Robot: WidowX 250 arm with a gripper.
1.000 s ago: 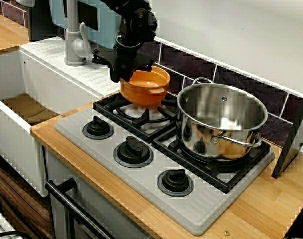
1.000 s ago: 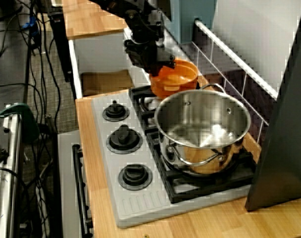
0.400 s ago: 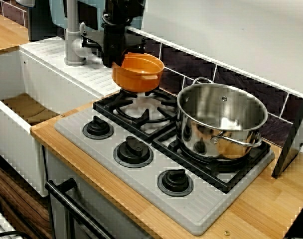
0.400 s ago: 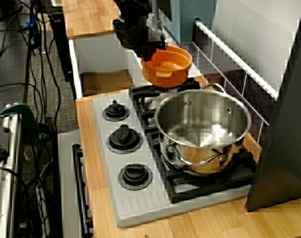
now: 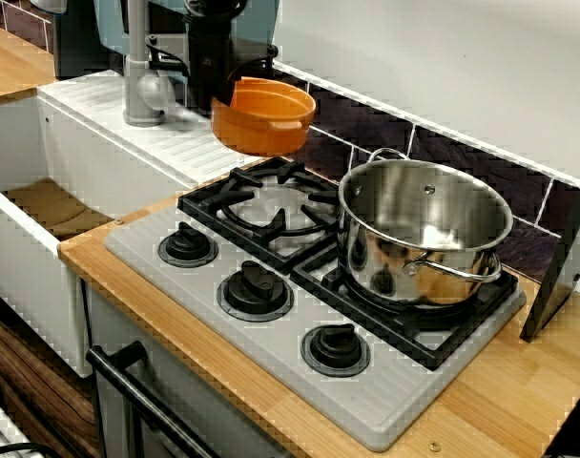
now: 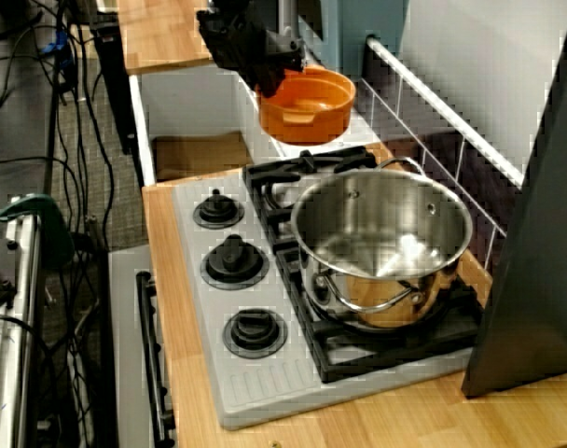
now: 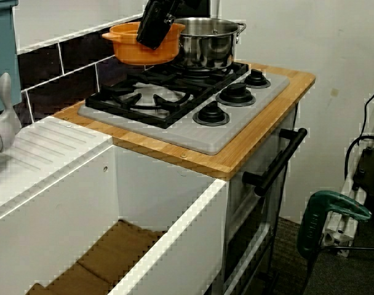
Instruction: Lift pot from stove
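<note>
One pot in the air: the small round orange plastic pot [image 5: 263, 115] with short side lugs hangs clear above the stove, its base off the grate and open space under it in all three views.
Pot position: above the rear edge of the left burner, near the dark tiled backsplash [image 5: 366, 129], and level or nearly so.
Gripper: the black robot gripper [image 6: 265, 67] grips the pot's rim on the sink side; its fingers are closed on the pot wall, one dark finger lying down the outside of the pot in the side view [image 7: 157, 24].
Stove: the grey ribbed toy cooktop [image 5: 271, 334] with black burner grates sits in a light wooden counter [image 5: 490, 401].
Left burner grate: the black cast grate [image 5: 271, 210] under the pot is bare.
Knobs: three round black knobs [image 5: 257, 286] run in a row along the front of the cooktop.
Steel pot: a large shiny stainless-steel pot [image 5: 424, 234] stands on the right burner, well apart from the orange pot.
Sink side: a white ribbed drainboard [image 5: 128, 134] and a grey tap post [image 5: 137, 67] lie to the left, just behind the gripper.
Oven front: a black bar handle [image 7: 276, 163] runs across the door below the counter.
</note>
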